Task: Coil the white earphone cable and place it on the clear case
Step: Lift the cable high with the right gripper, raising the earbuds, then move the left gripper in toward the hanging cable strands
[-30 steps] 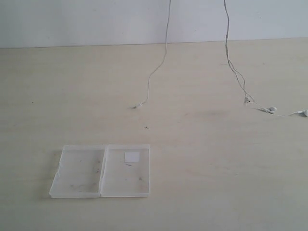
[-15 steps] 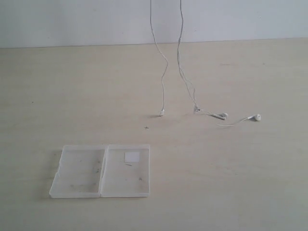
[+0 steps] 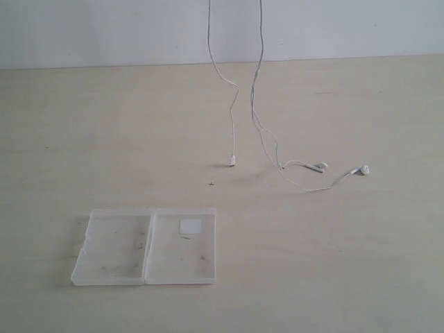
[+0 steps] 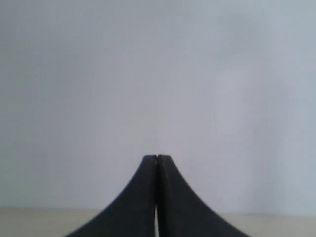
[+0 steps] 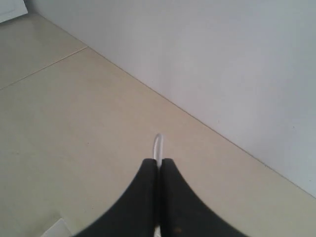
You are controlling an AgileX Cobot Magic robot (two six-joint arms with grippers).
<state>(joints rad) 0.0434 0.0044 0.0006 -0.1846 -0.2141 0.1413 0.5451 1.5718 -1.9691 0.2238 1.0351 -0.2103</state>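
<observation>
The white earphone cable point(image 3: 254, 104) hangs in two strands from above the exterior view's top edge. Its plug point(image 3: 232, 161) touches the table on the left strand. Both earbuds point(image 3: 322, 166) point(image 3: 365, 168) lie on the table at the right strand's end. The clear case point(image 3: 114, 246) lies open and flat at the front left, a white sticker point(image 3: 190, 225) in its right half. Neither gripper shows in the exterior view. My left gripper point(image 4: 156, 157) is shut, a white sliver of cable point(image 4: 156, 224) between its fingers. My right gripper point(image 5: 158, 160) is shut on a cable loop point(image 5: 157, 144).
A light wooden table point(image 3: 361, 263) meets a white wall point(image 3: 104, 28) at the back. A small dark speck point(image 3: 211, 184) marks the table between the plug and the case.
The two hanging strands swung left and drew close together. The earbuds were dragged left across the table, and more of the cable now lies slack beside them.
</observation>
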